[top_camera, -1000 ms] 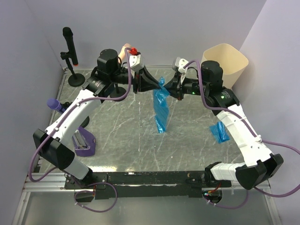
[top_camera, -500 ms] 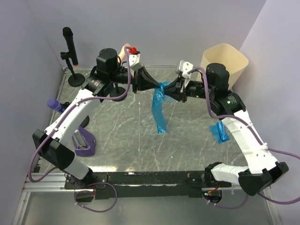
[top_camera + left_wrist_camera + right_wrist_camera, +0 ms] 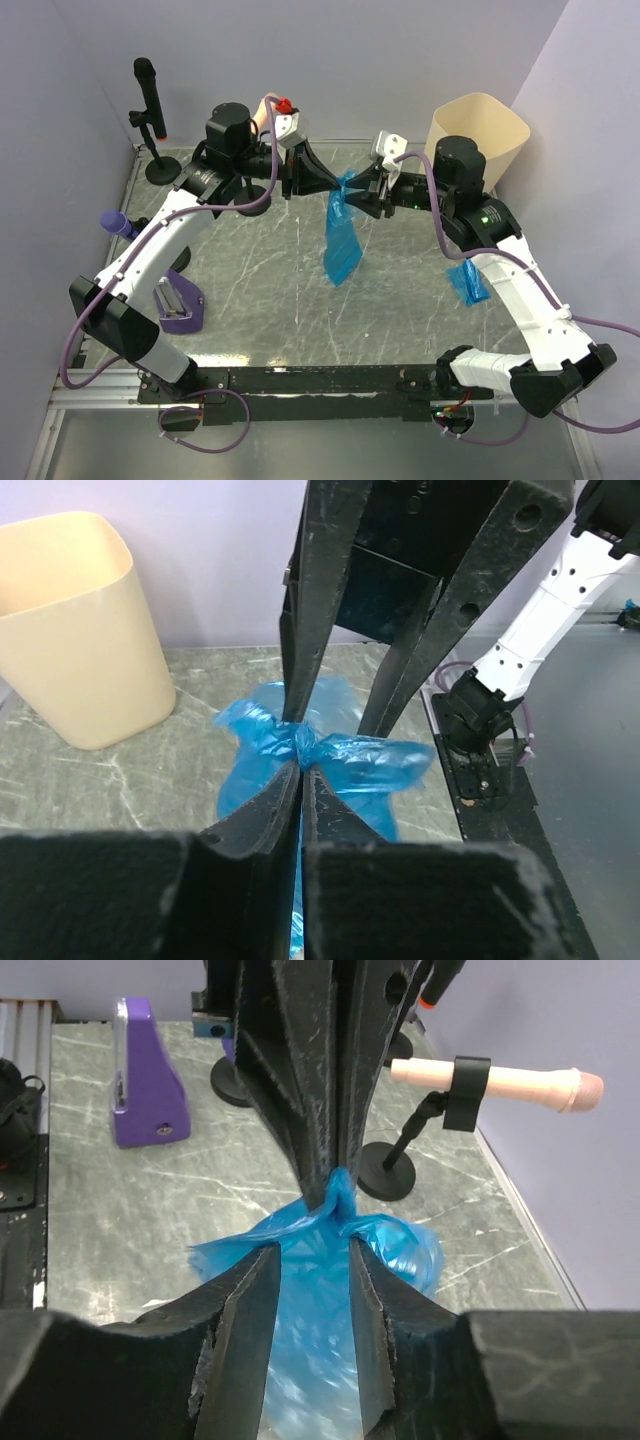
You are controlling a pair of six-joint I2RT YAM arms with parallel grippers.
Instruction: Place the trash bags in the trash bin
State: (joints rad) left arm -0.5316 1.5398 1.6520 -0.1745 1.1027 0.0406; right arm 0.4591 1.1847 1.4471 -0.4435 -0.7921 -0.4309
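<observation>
Blue plastic trash bag [image 3: 340,235] hangs in mid-air at upper centre of the top view, between the two grippers.

Left gripper [image 3: 333,183]: jaws almost together, pinching the bag's bunched top. Left wrist view shows blue film nipped at the fingertips.

Right gripper [image 3: 364,192]: jaws parted, one finger either side of the same bunched neck, not clamped on it.

Bag's lower part dangles over the grey marbled table [image 3: 250,300]; cannot tell whether its end touches.

Second blue bag [image 3: 467,283] lies crumpled on the table at right of frame, just beside the right arm.

Trash bin [image 3: 485,125]: cream, upright, upper right corner, behind the right arm, apart from both bags.
</observation>
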